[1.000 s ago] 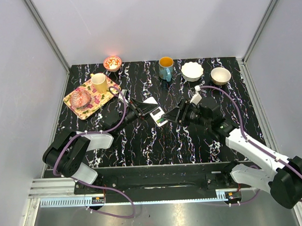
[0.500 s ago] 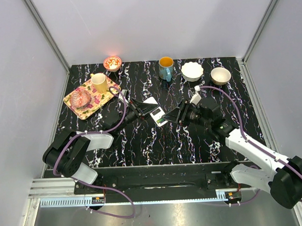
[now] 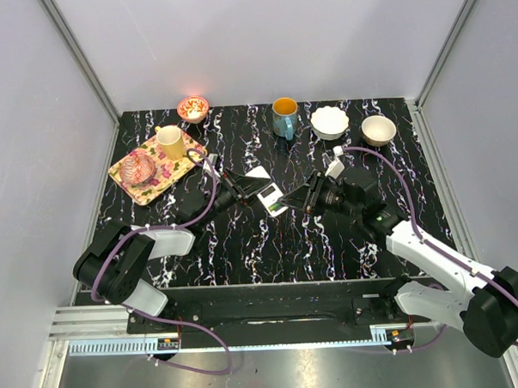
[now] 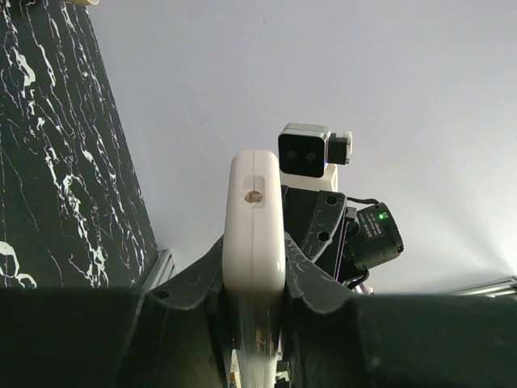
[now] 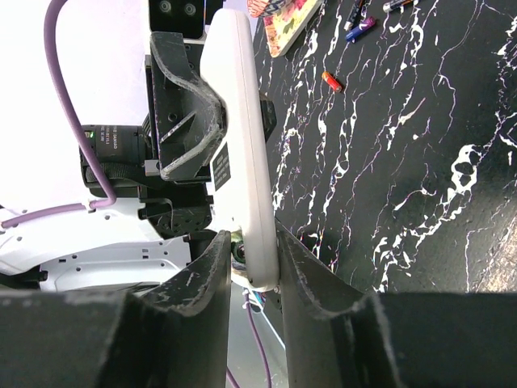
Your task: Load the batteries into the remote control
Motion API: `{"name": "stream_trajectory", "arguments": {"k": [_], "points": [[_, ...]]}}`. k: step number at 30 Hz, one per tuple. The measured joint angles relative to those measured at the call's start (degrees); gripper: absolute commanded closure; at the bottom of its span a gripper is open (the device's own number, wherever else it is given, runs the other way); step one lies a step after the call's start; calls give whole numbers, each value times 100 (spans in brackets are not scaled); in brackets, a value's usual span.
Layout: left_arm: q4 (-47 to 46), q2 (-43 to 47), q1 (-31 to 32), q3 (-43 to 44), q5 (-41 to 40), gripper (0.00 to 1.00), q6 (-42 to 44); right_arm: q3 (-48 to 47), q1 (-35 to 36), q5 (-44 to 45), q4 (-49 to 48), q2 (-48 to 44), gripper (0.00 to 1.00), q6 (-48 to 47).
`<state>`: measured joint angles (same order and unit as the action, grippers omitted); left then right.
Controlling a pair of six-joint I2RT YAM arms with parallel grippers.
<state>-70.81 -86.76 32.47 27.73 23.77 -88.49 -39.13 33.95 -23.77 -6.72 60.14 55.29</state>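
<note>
The white remote control (image 3: pixel 272 196) is held off the table, edge-on in the left wrist view (image 4: pixel 253 218), with my left gripper (image 4: pixel 253 263) shut on its sides. My right gripper (image 5: pixel 246 263) meets it from the right (image 3: pixel 304 197). Its jaws straddle the remote's free end (image 5: pixel 242 153). One finger (image 5: pixel 299 275) lies against the remote's outer face. The other finger (image 5: pixel 206 279) presses a greenish battery (image 5: pixel 240 252) against the remote's inner face. A reddish battery (image 5: pixel 332 80) lies loose on the black marbled table.
A patterned tray (image 3: pixel 127 174) with a yellow cup (image 3: pixel 171 142) and a pink glass dish (image 3: pixel 140 169) stands at the back left. A small bowl (image 3: pixel 192 107), a blue mug (image 3: pixel 284 116) and two bowls (image 3: pixel 330 122) (image 3: pixel 378 130) line the far edge. Small cylinders (image 5: pixel 361 26) lie by the tray.
My right gripper's jaws have narrowed around the remote's free end and shifted slightly left. The left gripper and remote have stayed still.
</note>
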Motion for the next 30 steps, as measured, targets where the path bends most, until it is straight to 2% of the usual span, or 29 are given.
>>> {"name": "stream_trajectory", "arguments": {"k": [3, 5, 6, 7, 14, 26, 30], "points": [[-2, 0, 0, 0, -24, 100, -2, 0, 0, -31, -55, 31, 75, 13], [0, 0, -2, 0, -44, 100, 0, 0, 0, -52, -87, 63, 83, 20], [0, 0, -2, 0, -50, 100, 0, 0, 0, -70, -101, 74, 88, 22], [0, 0, -2, 0, -55, 100, 0, 0, 0, -83, -116, 85, 100, 24], [50, 0, -11, 0, -144, 100, 44, -146, -7, -98, 11, 267, 100, -17], [59, 0, 28, 0, -177, 100, 107, -560, 2, 136, 870, 264, 100, -518], [52, 0, 52, 0, -162, 90, 116, -643, 9, 131, 1040, 249, 100, -680]]}}
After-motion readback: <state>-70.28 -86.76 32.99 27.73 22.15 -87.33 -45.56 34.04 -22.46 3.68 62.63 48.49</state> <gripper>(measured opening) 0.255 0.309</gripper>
